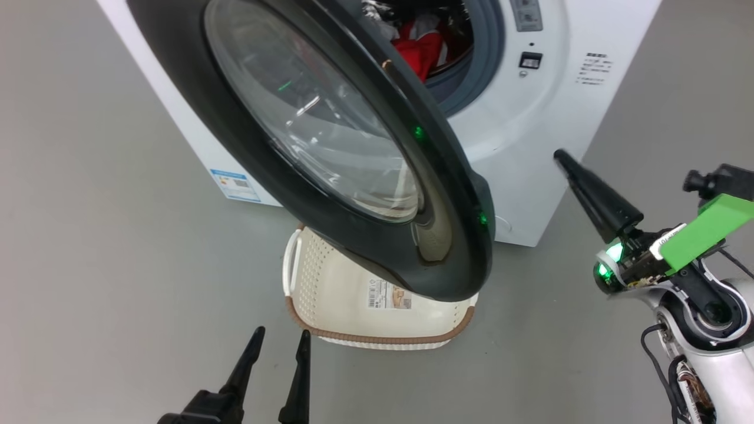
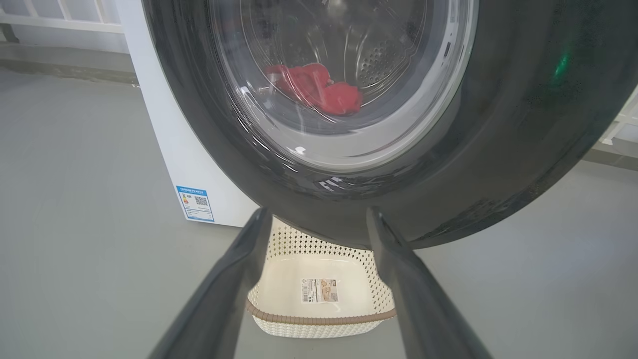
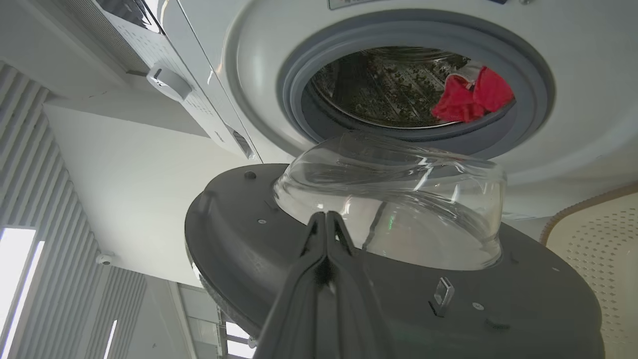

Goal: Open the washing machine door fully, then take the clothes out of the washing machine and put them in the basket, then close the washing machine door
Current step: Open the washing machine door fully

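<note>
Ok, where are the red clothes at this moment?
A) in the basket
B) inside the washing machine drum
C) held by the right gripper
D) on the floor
B: the clothes lie inside the washing machine, the basket shows none of them, and the right gripper is shut on nothing.

Washing machine door [image 1: 318, 129]: glossy black rim, clear smooth glass bowl [image 3: 398, 199]. Washing machine [image 1: 518, 147] — smooth white front, perforated steel drum [image 3: 384, 89], matt grey rubber gasket [image 3: 294, 99]. Clothes [image 3: 471, 94]: red cloth, crumpled, matt. Basket [image 1: 330, 288] — cream perforated plastic, brown woven-look rim, paper label [image 1: 389, 294].
</note>
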Tool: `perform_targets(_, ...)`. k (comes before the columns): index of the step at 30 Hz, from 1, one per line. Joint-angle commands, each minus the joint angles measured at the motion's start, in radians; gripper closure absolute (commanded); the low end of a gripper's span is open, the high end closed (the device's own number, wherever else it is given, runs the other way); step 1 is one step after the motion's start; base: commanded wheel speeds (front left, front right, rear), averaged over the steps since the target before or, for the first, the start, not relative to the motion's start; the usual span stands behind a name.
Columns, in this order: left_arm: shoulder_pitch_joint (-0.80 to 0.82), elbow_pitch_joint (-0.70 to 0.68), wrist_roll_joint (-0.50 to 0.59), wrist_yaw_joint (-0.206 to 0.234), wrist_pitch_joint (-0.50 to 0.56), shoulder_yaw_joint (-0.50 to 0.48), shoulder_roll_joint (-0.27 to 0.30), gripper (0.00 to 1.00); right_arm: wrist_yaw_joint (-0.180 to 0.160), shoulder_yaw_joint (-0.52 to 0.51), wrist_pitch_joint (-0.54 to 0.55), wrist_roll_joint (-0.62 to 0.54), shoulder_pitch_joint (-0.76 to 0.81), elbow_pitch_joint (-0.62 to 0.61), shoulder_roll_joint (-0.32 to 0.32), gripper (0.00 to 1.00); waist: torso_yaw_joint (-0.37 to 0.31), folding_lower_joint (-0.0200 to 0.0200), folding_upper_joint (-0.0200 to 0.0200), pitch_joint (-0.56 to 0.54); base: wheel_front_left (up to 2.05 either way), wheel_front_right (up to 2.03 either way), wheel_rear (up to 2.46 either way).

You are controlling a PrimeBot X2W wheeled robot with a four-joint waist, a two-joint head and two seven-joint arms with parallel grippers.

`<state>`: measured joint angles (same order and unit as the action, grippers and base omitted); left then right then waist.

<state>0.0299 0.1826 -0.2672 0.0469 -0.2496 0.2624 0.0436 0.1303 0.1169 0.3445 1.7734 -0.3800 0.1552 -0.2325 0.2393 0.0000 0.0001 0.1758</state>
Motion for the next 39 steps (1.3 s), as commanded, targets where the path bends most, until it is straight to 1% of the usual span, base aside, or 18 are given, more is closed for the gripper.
perform_targets(1,0.031,-0.028,-0.008,0.012,-0.012,-0.025,0.007,0.0,0.0,0.005,0.024,0.016,-0.034,-0.017,0.001,1.0,0.012,0.0,-0.0001,0.007,0.0,0.0,0.0)
perform_targets(6,0.04,-0.035,-0.01,0.023,-0.012,0.005,0.007,0.0,0.0,-0.021,0.214,0.049,-0.061,0.059,0.0,1.0,0.035,0.0,-0.0001,0.022,0.0,0.0,0.0)
perform_targets(10,0.047,-0.042,-0.021,0.034,-0.012,0.029,0.007,0.0,0.0,-0.04,0.31,0.053,-0.078,0.111,0.008,1.0,0.053,0.0,-0.0001,0.028,0.0,0.0,0.0)
perform_targets(13,0.049,-0.046,-0.029,0.04,-0.012,0.043,0.007,0.0,0.0,-0.035,0.36,0.025,-0.084,0.137,0.009,1.0,0.066,0.0,-0.0001,0.03,0.0,0.0,0.0)
perform_targets(20,0.049,-0.05,-0.043,0.049,-0.012,0.059,0.007,0.0,0.0,-0.047,0.42,-0.018,-0.082,0.152,0.039,1.0,0.102,0.0,-0.0001,0.023,0.0,0.0,0.0)
perform_targets(26,0.042,-0.054,-0.046,0.052,-0.012,0.057,0.007,0.0,0.0,-0.043,0.443,-0.081,-0.048,0.131,0.054,1.0,0.143,0.0,-0.0001,0.006,0.0,0.0,0.0)
perform_targets(34,0.028,-0.05,-0.046,0.044,-0.012,0.062,0.007,0.0,0.0,-0.031,0.468,-0.124,0.004,0.097,0.096,1.0,0.198,0.0,-0.0001,-0.02,0.0,0.0,0.0)
perform_targets(39,0.019,-0.047,-0.045,0.04,-0.012,0.065,0.007,0.0,0.0,-0.021,0.473,-0.139,0.016,0.085,0.118,1.0,0.218,0.0,-0.0001,-0.033,0.0,0.0,0.0)
